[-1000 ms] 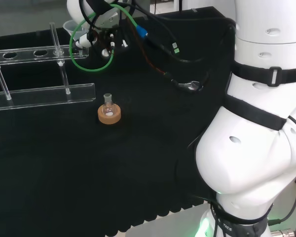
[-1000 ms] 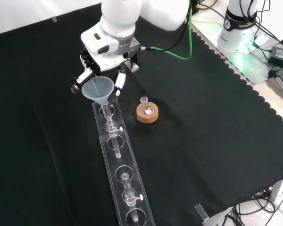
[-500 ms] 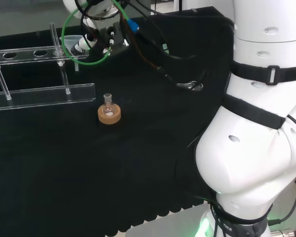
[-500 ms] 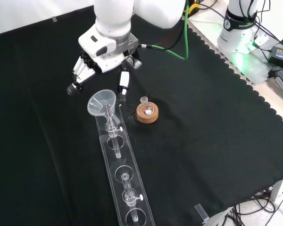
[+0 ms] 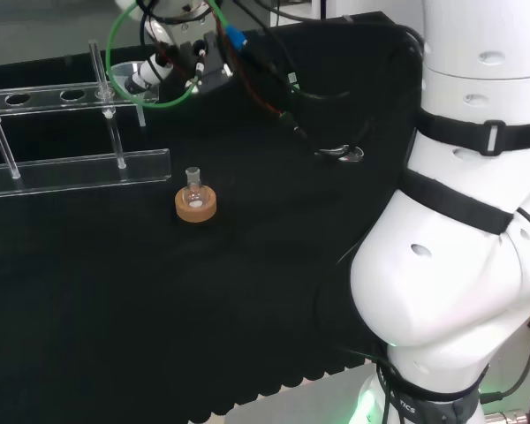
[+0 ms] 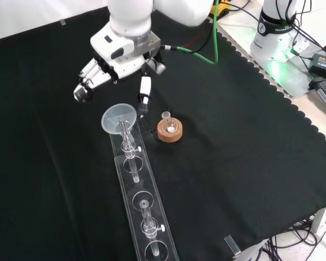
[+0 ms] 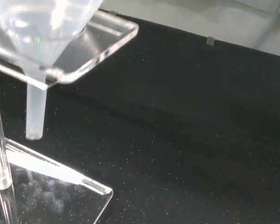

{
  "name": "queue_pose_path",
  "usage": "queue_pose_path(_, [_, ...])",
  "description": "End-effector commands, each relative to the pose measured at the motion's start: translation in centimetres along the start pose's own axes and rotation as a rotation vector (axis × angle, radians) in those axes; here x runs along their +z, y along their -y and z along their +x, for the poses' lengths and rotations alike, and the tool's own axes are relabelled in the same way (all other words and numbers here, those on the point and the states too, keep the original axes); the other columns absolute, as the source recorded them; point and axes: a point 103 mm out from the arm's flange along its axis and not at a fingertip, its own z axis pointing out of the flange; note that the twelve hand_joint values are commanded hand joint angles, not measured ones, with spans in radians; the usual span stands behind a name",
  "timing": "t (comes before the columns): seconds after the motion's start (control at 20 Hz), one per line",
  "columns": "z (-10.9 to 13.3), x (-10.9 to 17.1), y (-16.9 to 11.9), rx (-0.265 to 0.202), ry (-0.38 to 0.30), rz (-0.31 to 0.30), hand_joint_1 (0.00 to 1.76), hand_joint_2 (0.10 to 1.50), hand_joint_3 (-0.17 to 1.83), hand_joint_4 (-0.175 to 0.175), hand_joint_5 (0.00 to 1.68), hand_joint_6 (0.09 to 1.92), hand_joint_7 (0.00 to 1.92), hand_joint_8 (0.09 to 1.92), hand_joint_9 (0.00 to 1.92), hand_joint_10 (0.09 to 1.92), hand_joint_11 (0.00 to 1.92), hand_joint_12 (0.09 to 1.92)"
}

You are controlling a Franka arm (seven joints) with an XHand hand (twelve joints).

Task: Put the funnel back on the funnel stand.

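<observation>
The clear plastic funnel (image 6: 118, 118) sits in the end hole of the clear acrylic funnel stand (image 6: 141, 204), its stem pointing down through the top shelf. Up close, the wrist view has the funnel (image 7: 39, 32) resting in the stand's upper plate (image 7: 105, 39), with the stem hanging free above the base plate. The hand (image 6: 121, 50) hovers just beyond the funnel, open, its fingers (image 6: 85, 90) spread and touching nothing. In the head view the hand (image 5: 172, 55) is by the stand's right end, beside the funnel (image 5: 129, 74).
A small round glass flask on a cork ring (image 6: 169, 131) stands on the black cloth right of the stand's end in the front view, also near the stand's base in the head view (image 5: 195, 205). A green cable (image 5: 115, 62) loops around the hand.
The hand has let go of the funnel and drawn up and away from it, fingers spreading. The funnel stays seated in the stand's end hole.
</observation>
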Motion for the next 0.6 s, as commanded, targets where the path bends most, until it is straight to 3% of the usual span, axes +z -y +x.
queue_pose_path(0.05, [-5.7, -5.5, 2.6, 0.020, -0.236, 0.093, 0.45, 0.67, 0.04, -0.126, 0.03, 0.09, 0.00, 0.28, 0.27, 0.09, 0.16, 1.53])
queue_pose_path(0.15, [-8.6, -8.1, 4.1, 0.038, -0.339, 0.102, 0.43, 0.67, 0.03, -0.122, 0.01, 0.09, 0.00, 0.09, 0.17, 0.09, 0.05, 1.55])
queue_pose_path(0.4, [-13.5, -11.6, 7.3, -0.002, -0.565, 0.092, 0.37, 0.68, 0.02, -0.113, 0.00, 0.09, 0.00, 0.09, 0.03, 0.09, 0.00, 1.44])
queue_pose_path(0.6, [-15.3, -12.9, 9.0, -0.044, -0.607, 0.027, 0.34, 0.69, 0.02, -0.105, 0.00, 0.09, 0.00, 0.09, 0.00, 0.09, 0.00, 1.30])
